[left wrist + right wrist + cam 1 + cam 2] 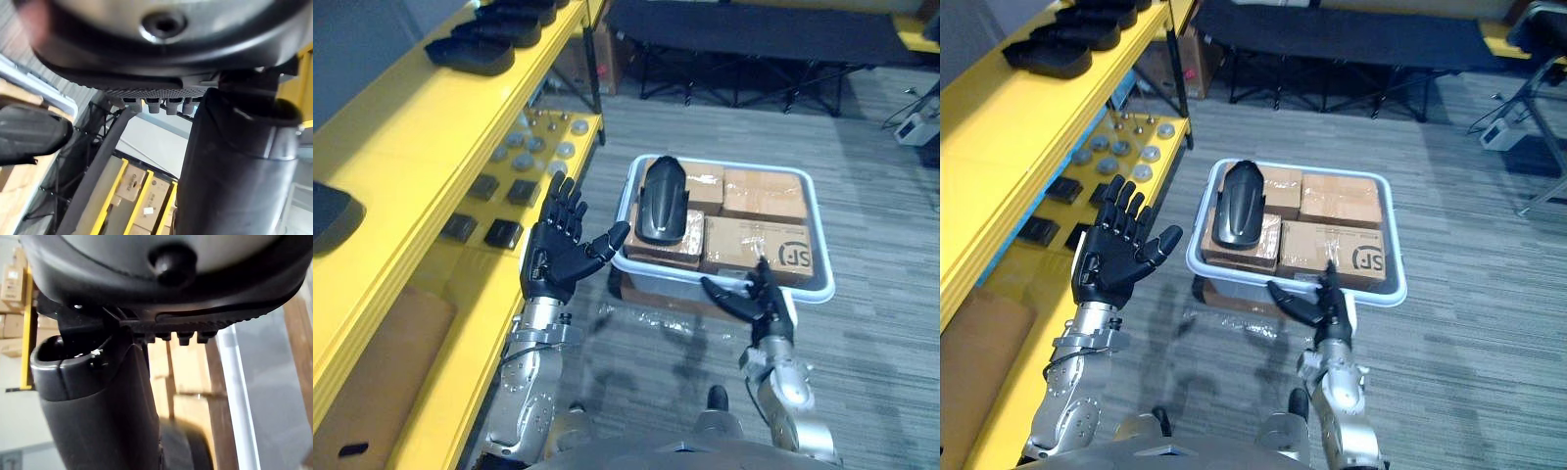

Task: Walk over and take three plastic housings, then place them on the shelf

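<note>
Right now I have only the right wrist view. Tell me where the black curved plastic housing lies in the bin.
Observer: The black curved plastic housing lies on top of the brown cardboard boxes, at the left side of the white-rimmed bin.
Operator: Report the left hand.
Observer: The left hand is open and raised beside the bin's left rim, holding nothing.
Operator: Give me the right hand's place.
Observer: The right hand is open at the bin's near rim, apart from the housing.
</note>
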